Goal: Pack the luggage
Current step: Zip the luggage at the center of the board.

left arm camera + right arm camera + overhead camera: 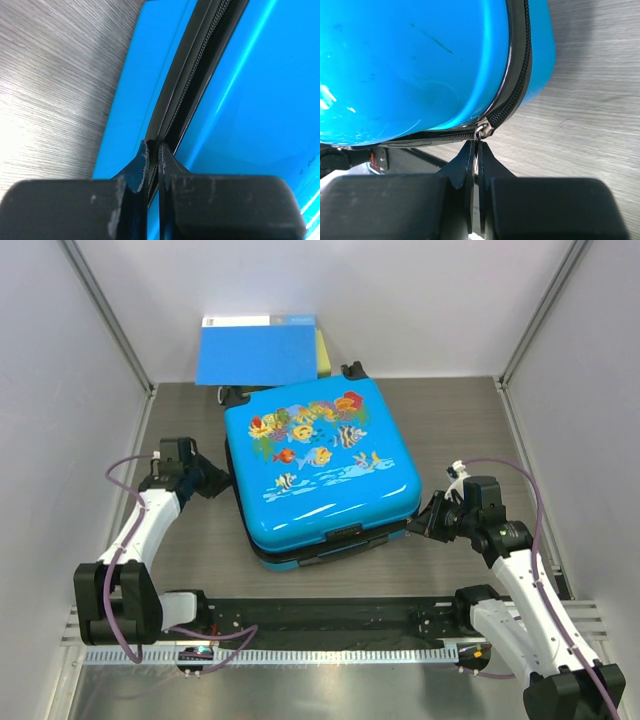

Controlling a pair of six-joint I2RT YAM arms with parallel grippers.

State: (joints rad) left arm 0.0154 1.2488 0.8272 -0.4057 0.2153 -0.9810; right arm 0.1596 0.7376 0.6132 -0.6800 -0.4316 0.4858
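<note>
Grey wood-grain table (470, 430) between white walls carries the bright-blue hard-shell luggage (320, 465) at frame centre, lid down. Left end effector (152, 150) is closed at the black zipper track (186, 92) on the left flank; it pinches the zipper tape. Right end effector (476, 150) is clamped on the silver zipper pull (484, 130) at the lower-right corner. Loading appears complete; zipping the seam appears to remain.

Bright-blue luggage (320, 465) bears a colourful fish print; the folder (258, 352) is plain blue, the box (321, 350) seemingly yellow.
</note>
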